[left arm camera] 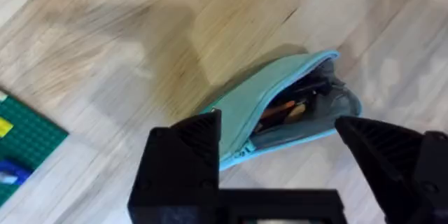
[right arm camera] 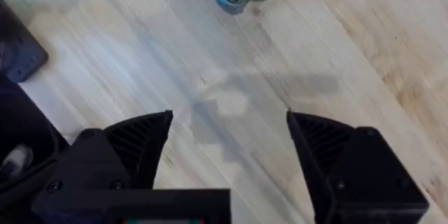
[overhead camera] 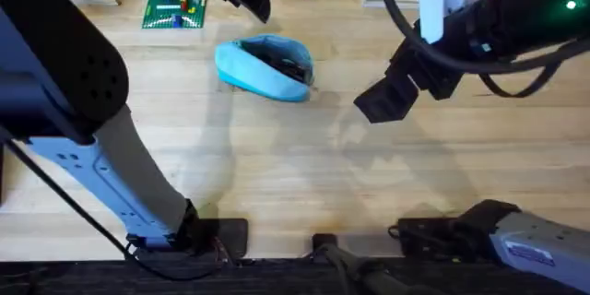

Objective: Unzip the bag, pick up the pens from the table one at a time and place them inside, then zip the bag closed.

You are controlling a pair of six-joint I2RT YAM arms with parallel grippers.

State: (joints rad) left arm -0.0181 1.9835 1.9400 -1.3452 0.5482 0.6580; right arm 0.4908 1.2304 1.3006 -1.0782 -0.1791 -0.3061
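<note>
Light blue pencil pouch (overhead camera: 265,67), unzipped, pens (left arm camera: 297,103) inside, far-centre on tabletop (overhead camera: 304,175); left gripper (left arm camera: 280,157) above it, right gripper (right arm camera: 227,157) nearer right, both with fingers spread, empty; risk: soft fabric dragging during zipping.

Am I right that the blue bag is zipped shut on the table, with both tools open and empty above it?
Not quite: the bag is unzipped, gaping open with pens inside, as the left wrist view shows. The left tool and right tool are indeed open and empty.
</note>
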